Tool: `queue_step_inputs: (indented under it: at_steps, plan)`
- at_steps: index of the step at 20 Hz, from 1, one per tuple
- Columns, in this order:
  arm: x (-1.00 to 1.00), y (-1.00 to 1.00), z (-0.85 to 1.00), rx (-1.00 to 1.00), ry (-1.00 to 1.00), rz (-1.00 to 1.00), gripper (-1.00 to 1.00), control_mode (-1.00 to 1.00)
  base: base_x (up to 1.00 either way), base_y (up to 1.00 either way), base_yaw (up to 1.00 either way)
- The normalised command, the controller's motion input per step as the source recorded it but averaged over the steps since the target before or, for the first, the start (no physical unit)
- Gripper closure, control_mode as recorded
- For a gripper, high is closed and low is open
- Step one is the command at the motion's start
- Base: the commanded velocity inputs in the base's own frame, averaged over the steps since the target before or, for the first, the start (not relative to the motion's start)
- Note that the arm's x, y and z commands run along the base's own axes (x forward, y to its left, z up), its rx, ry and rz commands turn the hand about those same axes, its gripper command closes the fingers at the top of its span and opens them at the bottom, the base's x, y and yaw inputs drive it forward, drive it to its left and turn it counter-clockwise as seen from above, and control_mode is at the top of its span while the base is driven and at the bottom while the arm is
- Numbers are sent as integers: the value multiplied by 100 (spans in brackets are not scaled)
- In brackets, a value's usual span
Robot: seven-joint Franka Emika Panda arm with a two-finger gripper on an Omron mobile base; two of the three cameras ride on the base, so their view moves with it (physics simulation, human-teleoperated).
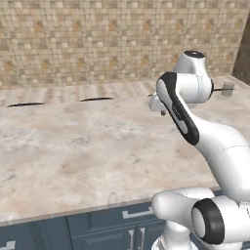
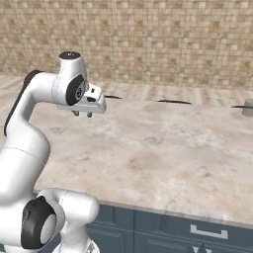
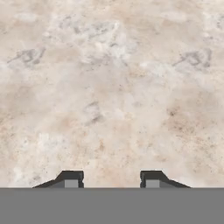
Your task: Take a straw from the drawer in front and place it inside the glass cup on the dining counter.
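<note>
My gripper [image 2: 82,115] hangs a little above the dining counter [image 2: 163,163], pointing down at the bare marbled stone [image 3: 113,87]. Its two fingertips [image 3: 72,178] stand apart with nothing between them, so it is open. In the left base view the gripper [image 1: 163,112] shows just past the arm's elbow. The glass cup [image 2: 248,109] stands far off at the counter's right end, also seen as a small grey glass cup [image 1: 227,89] beyond the arm. The navy drawer [image 1: 122,217] under the counter's front edge is closed, its silver handle [image 2: 208,231] showing. The straw is hidden.
Black stool tops [image 1: 96,99] show as thin dark ovals along the counter's far edge. A tan tiled wall [image 1: 97,39] rises behind. Narrower navy cabinet fronts [image 1: 29,237] sit left of the drawer.
</note>
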Motion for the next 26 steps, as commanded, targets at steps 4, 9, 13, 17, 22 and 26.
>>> queue_step_inputs:
  at_steps: [4,9,13,17,22,26]
  plan:
    - [-4,0,0,0,0,0,-100,100,-27,-4,0]
    - [0,0,0,0,0,0,-100,100,-100,-42,-4]
    - [0,0,0,0,0,0,-100,100,-54,-58,-1]
    - [0,0,0,0,0,0,-100,100,3,-82,28]
    - [0,0,0,0,0,0,-100,100,13,-78,46]
    - [0,0,0,0,0,0,-100,100,8,-62,51]
